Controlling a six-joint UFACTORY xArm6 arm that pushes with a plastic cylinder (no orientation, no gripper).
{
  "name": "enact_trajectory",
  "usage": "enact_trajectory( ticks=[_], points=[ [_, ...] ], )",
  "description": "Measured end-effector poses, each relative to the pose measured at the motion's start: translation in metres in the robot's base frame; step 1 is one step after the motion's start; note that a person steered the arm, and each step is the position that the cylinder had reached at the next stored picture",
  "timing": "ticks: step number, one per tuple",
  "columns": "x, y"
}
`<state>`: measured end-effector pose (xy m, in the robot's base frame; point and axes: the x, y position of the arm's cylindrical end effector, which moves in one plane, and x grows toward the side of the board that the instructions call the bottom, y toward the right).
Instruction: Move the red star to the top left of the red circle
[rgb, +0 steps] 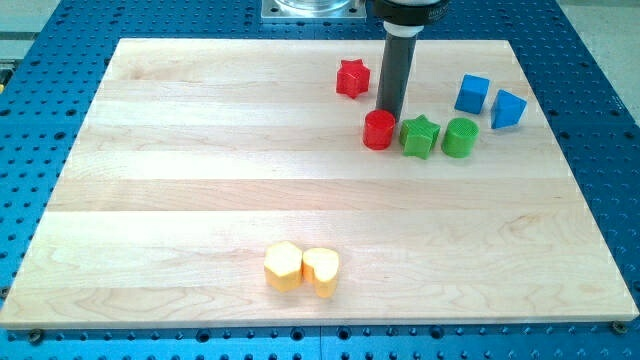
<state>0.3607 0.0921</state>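
The red star lies near the view's top, up and to the left of the red circle. My tip stands right behind the red circle's top edge, close to it or touching it, and to the lower right of the red star. The dark rod rises straight up from there.
A green star stands just right of the red circle, with a green circle beside it. A blue cube and another blue block lie at the view's right. A yellow hexagon and a yellow heart lie near the view's bottom.
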Motion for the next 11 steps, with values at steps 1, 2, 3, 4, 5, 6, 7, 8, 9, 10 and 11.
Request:
enact_trajectory(
  ticks=[1, 2, 3, 4, 5, 6, 7, 8, 9, 10, 11],
  points=[
    [0.001, 0.000],
    [0.000, 0.000],
    [-0.007, 0.000],
    [-0.041, 0.015],
    [-0.081, 0.015],
    [-0.094, -0.008],
    [-0.099, -0.016],
    [-0.094, -0.043],
    [-0.070, -0.067],
    [-0.062, -0.089],
    [-0.085, -0.094]
  ],
)
